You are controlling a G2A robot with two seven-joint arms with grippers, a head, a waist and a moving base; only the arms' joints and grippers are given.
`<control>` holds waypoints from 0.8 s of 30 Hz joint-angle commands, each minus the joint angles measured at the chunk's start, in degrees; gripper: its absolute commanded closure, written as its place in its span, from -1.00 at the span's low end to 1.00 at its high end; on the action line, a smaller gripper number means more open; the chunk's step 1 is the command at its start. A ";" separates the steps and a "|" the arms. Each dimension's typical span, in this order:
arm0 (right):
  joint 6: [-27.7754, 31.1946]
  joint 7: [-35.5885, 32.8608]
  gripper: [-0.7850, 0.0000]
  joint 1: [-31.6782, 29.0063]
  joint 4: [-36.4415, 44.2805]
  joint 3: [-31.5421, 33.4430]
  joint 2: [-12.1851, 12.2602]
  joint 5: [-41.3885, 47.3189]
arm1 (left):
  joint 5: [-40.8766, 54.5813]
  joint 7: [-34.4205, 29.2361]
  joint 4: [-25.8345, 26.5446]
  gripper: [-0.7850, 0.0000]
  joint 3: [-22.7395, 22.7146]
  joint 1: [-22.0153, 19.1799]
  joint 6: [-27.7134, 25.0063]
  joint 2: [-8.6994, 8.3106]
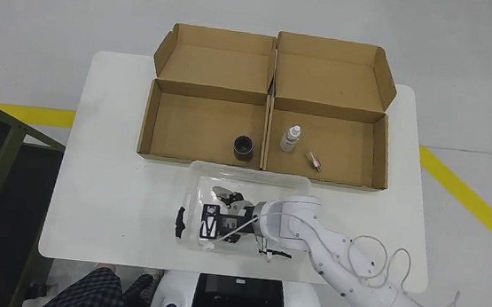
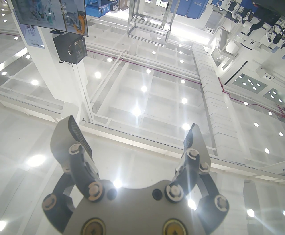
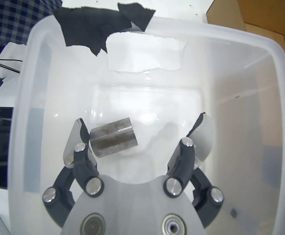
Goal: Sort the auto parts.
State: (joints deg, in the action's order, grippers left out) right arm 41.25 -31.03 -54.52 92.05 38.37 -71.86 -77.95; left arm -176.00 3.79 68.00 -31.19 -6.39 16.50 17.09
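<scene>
Fingers (image 3: pixel 76 135) of the right gripper (image 3: pixel 140 119) stood wide open, high over the floor of the clear plastic bin (image 3: pixel 222 29) on the white counter (image 1: pixel 112 158), gripping nothing. A grey metal hex part (image 3: pixel 113 138) lay tilted on the bin floor below them, touching neither. The left gripper (image 2: pixel 131 122) pointed up at the ceiling, spread wide and empty. Beyond the bin, one cardboard box (image 1: pixel 190 129) held a black ring (image 1: pixel 245 147); the box beside it (image 1: pixel 349 150) held a white bottle (image 1: pixel 291 138) and a small part (image 1: pixel 315 161).
</scene>
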 commanded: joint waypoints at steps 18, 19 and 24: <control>6.57 -0.57 -1.00 -0.97 2.28 4.55 1.57 -2.17 | 0.00 0.00 0.00 -1.00 0.00 0.00 0.00 0.00; 6.90 -0.97 -1.00 -1.38 2.59 4.86 1.76 -2.37 | 0.00 0.00 0.00 -1.00 0.00 0.00 0.00 0.00; 7.70 -2.83 -1.00 -3.68 4.80 7.62 2.91 -3.02 | 0.00 0.00 0.00 -1.00 0.00 0.00 0.00 0.00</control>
State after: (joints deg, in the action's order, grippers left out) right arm 48.94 -33.57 -57.82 96.44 45.43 -69.15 -80.85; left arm -176.00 3.79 68.00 -31.19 -6.39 16.50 17.09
